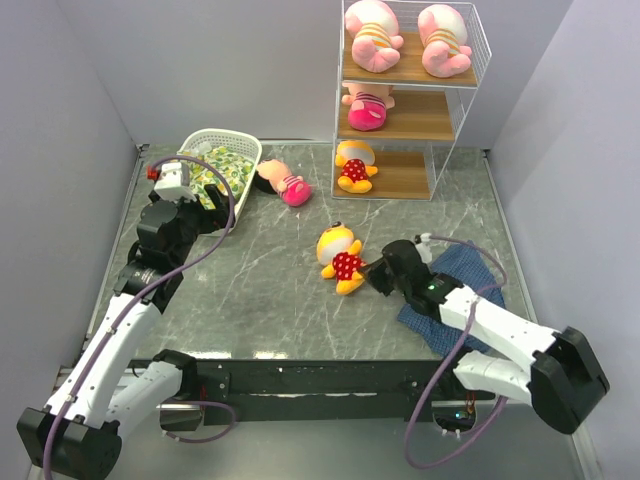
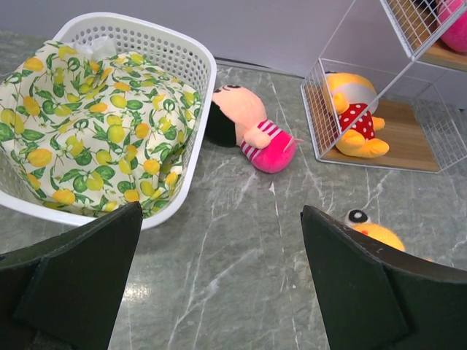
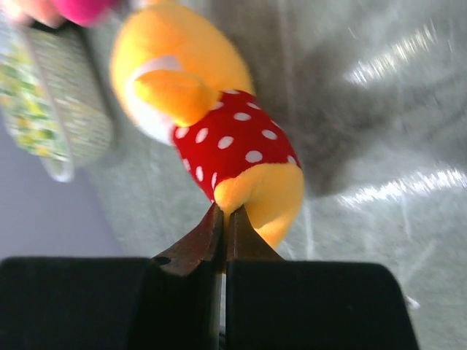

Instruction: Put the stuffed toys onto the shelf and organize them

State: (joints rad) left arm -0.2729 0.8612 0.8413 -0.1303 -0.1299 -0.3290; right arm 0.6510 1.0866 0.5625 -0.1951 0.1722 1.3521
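The shelf (image 1: 452, 116) stands at the back right. Two pink striped piglets (image 1: 372, 36) lie on its top board, a pink-clad doll (image 1: 367, 108) on the middle board, an orange-yellow bear (image 1: 354, 165) on the bottom board. A second doll (image 1: 283, 182) lies on the table beside the basket, also in the left wrist view (image 2: 252, 128). My right gripper (image 1: 372, 274) is shut on the foot of a second bear (image 1: 340, 256), pinched between the jaws in the right wrist view (image 3: 241, 157). My left gripper (image 2: 219, 277) is open and empty above the table near the basket.
A white lattice basket (image 1: 243, 146) with a green-yellow patterned cloth (image 1: 222, 170) stands at the back left. A blue plaid cloth (image 1: 462, 272) lies under the right arm. Grey walls close in both sides.
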